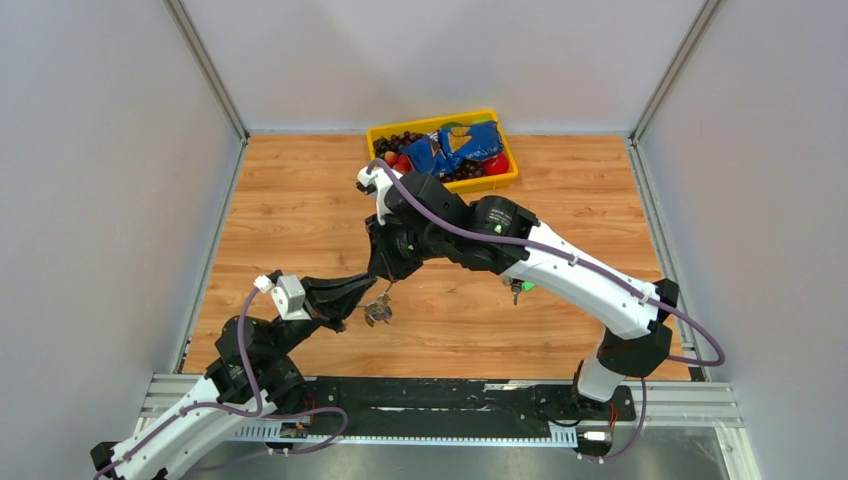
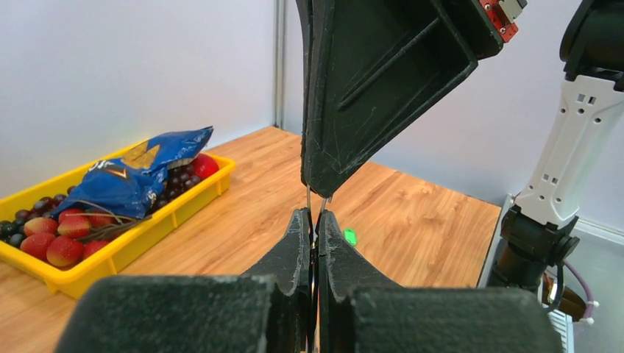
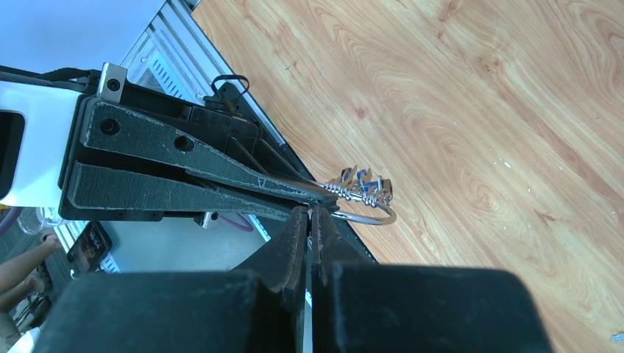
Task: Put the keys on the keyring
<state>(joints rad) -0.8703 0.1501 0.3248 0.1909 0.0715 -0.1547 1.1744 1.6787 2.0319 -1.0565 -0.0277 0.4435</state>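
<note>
The keyring (image 3: 371,221), a thin silver wire loop with a small bunch of blue-tagged keys (image 3: 363,187) crowded on its upper side, hangs in the air above the front middle of the bench (image 1: 300,200), caught between your two arms. Your left jaws are clenched flat and reach in from the side, their tips meeting the wire just beside the bunch. Your right jaws are also clenched, coming in from above, and the bare lower arc of the ring springs out from between their tips. Both appear to grip the ring itself, almost tip to tip. Expect the ring to be very light, stiff and springy, with smooth wire that can slip or twist in the grip, and expect the hanging bunch to swing when you move. The bare arc away from the bunch looks like the best place to hold. The green-tagged key (image 1: 522,288), not yet on the ring, lies on the bench well apart to the right, beside the right forearm. It is tiny, flat and probably hard to lift off the wood, so its plastic tag seems the easier hold. With both jaws occupied, one would have to release to fetch it. At the far edge sits a yellow tray (image 1: 512,178) holding a blue snack bag (image 1: 455,148) and red and dark fruit.
</note>
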